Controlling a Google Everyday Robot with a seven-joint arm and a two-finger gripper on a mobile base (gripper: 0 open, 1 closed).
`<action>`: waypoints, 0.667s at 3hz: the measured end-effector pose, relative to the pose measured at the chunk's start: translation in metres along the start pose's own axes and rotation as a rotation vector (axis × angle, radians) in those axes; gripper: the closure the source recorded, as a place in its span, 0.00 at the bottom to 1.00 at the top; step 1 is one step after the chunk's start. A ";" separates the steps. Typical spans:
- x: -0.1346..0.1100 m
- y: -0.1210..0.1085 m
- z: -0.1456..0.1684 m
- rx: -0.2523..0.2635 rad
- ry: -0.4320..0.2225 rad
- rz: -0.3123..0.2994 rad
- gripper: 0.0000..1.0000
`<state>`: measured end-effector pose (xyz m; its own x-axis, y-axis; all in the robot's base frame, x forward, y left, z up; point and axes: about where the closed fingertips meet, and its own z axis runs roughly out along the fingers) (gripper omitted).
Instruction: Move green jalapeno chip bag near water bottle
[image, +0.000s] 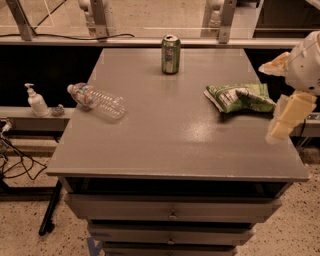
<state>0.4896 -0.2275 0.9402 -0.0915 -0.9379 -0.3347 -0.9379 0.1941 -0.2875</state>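
The green jalapeno chip bag (239, 97) lies crumpled on the right side of the grey table (170, 145), its white label panel facing up. The water bottle (96, 100) lies on its side near the table's left edge, with its cap end pointing left. My gripper (269, 100) hangs at the table's right edge, just right of the chip bag and above the tabletop. Its two cream fingers (289, 116) stand apart, open and empty.
A green soda can (170, 54) stands upright at the back middle of the table. A white pump dispenser bottle (36, 101) stands on a low ledge left of the table. Cables lie on the floor at the left. Drawers sit below the tabletop.
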 end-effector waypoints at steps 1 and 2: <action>0.000 -0.032 0.035 0.013 -0.090 -0.038 0.00; -0.001 -0.062 0.068 0.012 -0.156 -0.045 0.00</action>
<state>0.5708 -0.2192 0.8970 0.0048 -0.8898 -0.4563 -0.9358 0.1569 -0.3158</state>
